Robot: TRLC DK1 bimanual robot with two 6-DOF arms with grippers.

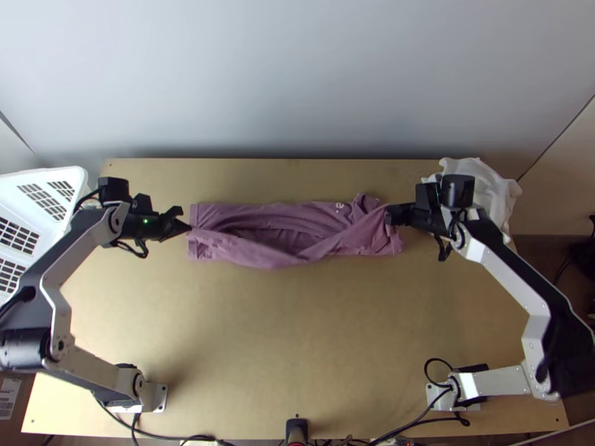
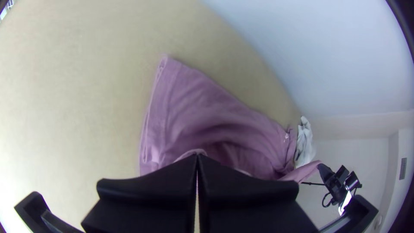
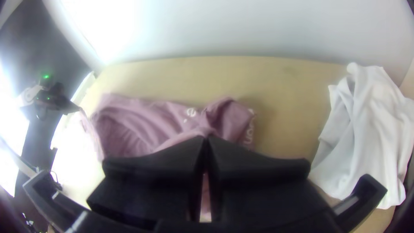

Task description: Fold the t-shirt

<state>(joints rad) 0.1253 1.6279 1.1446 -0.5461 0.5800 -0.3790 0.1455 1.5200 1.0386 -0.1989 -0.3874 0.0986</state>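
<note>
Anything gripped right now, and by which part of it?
T-shirt, by its raised strip: left hand at the left end in the top view, right hand at the right end. Hem or sleeve: can't tell.

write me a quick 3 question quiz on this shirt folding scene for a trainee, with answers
1. True or false: only the left pincer holds the purple t-shirt.
2. Where on the table does the white cloth lie?
a) near edge
b) far left corner
c) far right corner
3. Between the left pincer and the right pincer, does the held fabric run taut or sag?

Key:
1. False; both pincers grip it
2. c
3. It sags
</note>
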